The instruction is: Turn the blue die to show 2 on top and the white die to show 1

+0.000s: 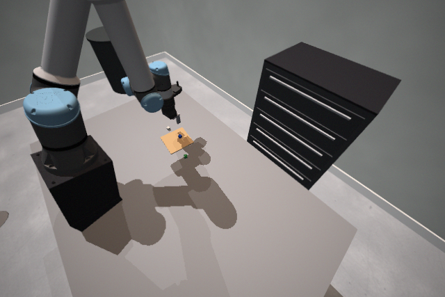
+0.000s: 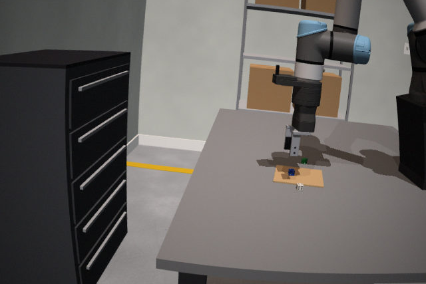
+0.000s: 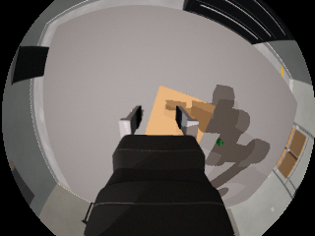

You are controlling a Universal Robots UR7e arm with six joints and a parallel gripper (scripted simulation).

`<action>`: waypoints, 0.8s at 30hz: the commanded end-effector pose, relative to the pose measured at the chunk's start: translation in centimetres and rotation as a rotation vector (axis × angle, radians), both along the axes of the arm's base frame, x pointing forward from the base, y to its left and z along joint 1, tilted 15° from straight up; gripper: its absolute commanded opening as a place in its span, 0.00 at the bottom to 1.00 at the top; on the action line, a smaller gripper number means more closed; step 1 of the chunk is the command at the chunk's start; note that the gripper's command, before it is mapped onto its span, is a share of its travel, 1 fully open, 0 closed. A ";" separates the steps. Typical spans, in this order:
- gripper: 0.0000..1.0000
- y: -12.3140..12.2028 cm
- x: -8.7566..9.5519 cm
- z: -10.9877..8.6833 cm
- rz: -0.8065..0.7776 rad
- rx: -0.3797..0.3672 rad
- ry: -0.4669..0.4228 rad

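A tan mat (image 1: 176,140) lies flat on the grey table; it also shows in the exterior view (image 2: 298,177) and in the wrist view (image 3: 172,110). The blue die (image 1: 179,136) (image 2: 291,171) sits on the mat. The white die (image 1: 167,128) (image 2: 299,187) lies on the table just off the mat's edge. The green die (image 1: 185,156) (image 2: 303,161) lies on the table off the opposite side, and shows in the wrist view (image 3: 220,142). My gripper (image 1: 177,119) (image 2: 291,146) is open and empty, hanging above the mat near the blue die. In the wrist view my fingers hide the blue die.
A black drawer cabinet (image 1: 316,106) stands beside the table. The robot's black base (image 1: 77,186) sits at the table's edge. A shelf with cardboard boxes (image 2: 292,33) stands behind the table.
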State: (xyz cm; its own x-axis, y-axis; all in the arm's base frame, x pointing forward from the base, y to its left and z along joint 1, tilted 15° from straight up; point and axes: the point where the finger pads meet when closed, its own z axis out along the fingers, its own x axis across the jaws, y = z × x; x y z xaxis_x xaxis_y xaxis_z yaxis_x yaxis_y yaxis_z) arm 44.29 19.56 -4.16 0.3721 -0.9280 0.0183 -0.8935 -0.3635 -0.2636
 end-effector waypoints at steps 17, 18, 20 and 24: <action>1.00 2.1 -1.2 -0.5 0.577 -0.150 -0.050; 1.00 2.2 -1.3 -0.5 0.616 -0.161 -0.054; 1.00 2.4 -1.5 -0.6 0.685 -0.179 -0.060; 1.00 2.5 -1.6 -0.7 0.729 -0.190 -0.063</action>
